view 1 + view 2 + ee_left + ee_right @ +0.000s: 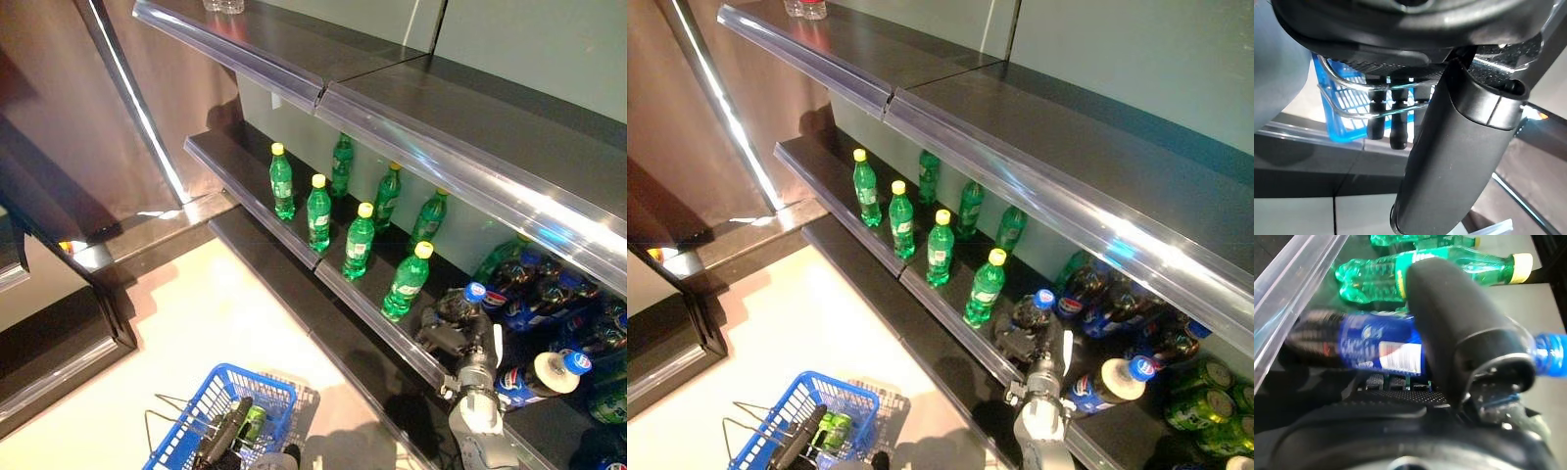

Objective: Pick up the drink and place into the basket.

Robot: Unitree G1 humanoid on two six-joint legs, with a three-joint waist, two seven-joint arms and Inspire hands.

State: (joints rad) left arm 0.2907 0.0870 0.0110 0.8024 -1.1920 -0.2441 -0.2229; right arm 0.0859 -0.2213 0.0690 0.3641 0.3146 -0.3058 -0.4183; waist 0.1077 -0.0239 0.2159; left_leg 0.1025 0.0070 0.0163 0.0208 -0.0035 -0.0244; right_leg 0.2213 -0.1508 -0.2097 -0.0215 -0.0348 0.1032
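Note:
A dark cola bottle with a blue label and blue cap stands at the front of the lower shelf. My right hand is open around it, the thumb lying across its body. At the bottom of the eye views hangs a blue wire basket with my left hand shut on its metal handles. A green drink lies inside the basket.
Several green bottles with yellow caps stand along the shelf to the left of my right hand. More cola bottles, a standing bottle and green cans crowd the right. An upper shelf's clear edge overhangs.

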